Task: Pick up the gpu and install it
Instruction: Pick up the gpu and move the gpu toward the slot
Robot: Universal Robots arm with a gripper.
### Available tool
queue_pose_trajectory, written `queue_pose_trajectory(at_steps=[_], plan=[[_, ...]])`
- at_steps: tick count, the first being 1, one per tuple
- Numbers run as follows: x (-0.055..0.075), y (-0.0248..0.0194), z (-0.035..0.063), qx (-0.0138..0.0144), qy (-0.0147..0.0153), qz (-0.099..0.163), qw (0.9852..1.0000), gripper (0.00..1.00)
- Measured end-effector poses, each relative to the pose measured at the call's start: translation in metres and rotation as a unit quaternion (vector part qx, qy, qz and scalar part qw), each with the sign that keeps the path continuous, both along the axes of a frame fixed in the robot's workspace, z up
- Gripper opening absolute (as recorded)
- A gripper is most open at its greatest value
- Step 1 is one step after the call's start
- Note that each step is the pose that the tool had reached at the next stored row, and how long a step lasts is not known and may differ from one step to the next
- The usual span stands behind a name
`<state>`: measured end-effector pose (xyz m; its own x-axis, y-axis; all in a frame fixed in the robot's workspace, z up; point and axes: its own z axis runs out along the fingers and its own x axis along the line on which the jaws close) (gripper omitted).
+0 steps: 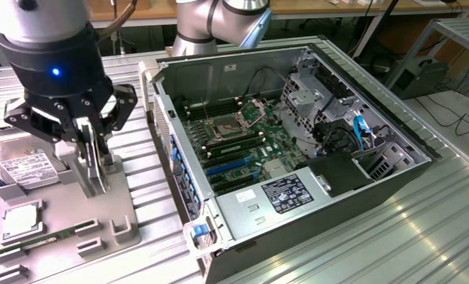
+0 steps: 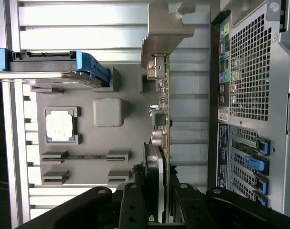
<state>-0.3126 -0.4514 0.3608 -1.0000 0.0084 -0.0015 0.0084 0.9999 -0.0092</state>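
One firm pinch from above: clamps the gpu [image 1: 92,177] in the gripper [image 1: 93,147], with the fingers [image 2: 183,204] partly closed, drawn in only as far as the card's thickness allows. Holds it on edge, upright, probably so that the lower edge can meet a slot without any turning over. Hangs over the grey parts tray [image 1: 61,204], on the side nearest the open computer case [image 1: 211,74], both on the slatted metal worktop [image 1: 408,236]. Cannot tell whether the card is clear of the tray's holder or touching it.

Lies apart from the hard drive [image 1: 28,168], the processor [image 1: 21,219] and the memory stick [image 1: 37,241], each in its own recess, presumably so that each can be gripped singly. Leaves the case on its side with the panel off, so the motherboard [image 1: 246,139] and its blue slots [image 1: 228,167] face upward, open to a straight descent.

Looks thin and flat edge-on from the wrist: green board [image 2: 166,107] studded with small parts, black cooler [image 2: 152,164] on one face near the fingers, silver bracket [image 2: 166,26] at the far end, bent over at its tip.
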Motion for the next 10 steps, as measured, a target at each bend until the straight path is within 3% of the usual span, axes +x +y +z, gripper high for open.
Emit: queue_pose_trajectory(at_steps=[1,10], plan=[[0.000,0.0000,0.0082,0.0000,0.0000,0.000,1.0000,0.28],[0.000,0.0000,0.0468,0.0000,0.0000,0.000,1.0000,0.28]])
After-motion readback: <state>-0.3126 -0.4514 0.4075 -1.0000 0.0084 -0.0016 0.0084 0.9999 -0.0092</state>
